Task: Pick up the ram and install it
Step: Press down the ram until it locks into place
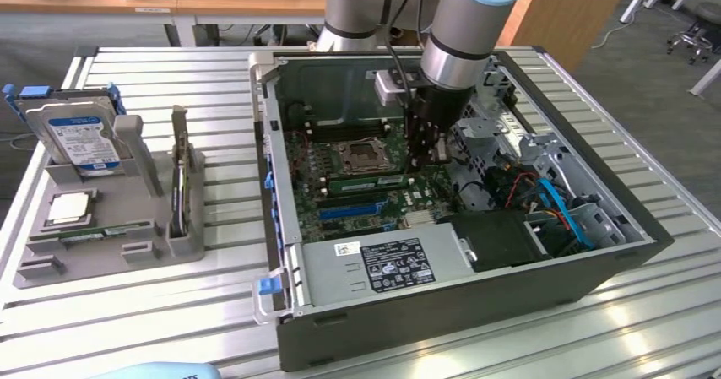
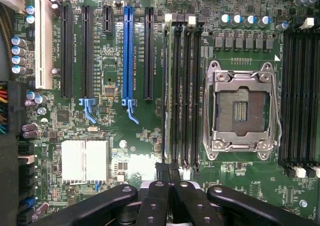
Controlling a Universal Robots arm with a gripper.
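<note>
The ram (image 2: pixel 175 86) is a thin green stick standing edge-on in one of the memory slots beside the empty processor socket (image 2: pixel 242 108). In the exterior view the ram (image 1: pixel 366 179) shows as a green strip just in front of the socket, inside the open computer case (image 1: pixel 451 311). My gripper (image 2: pixel 168 170) is shut, its black fingertips pressed together right over one end of the stick. In the exterior view the gripper (image 1: pixel 431 158) reaches down into the case at the stick's end, towards that view's right. Whether the tips touch the stick is not clear.
A grey holder (image 1: pixel 169 252) on the slatted table, at the exterior view's left, carries a hard drive (image 1: pixel 81 138), a square silver chip (image 1: pixel 70 208) and a thin green strip (image 1: pixel 107 232). Inside the case are a power supply (image 1: pixel 383 265), cables (image 1: pixel 558 210) and drive bays.
</note>
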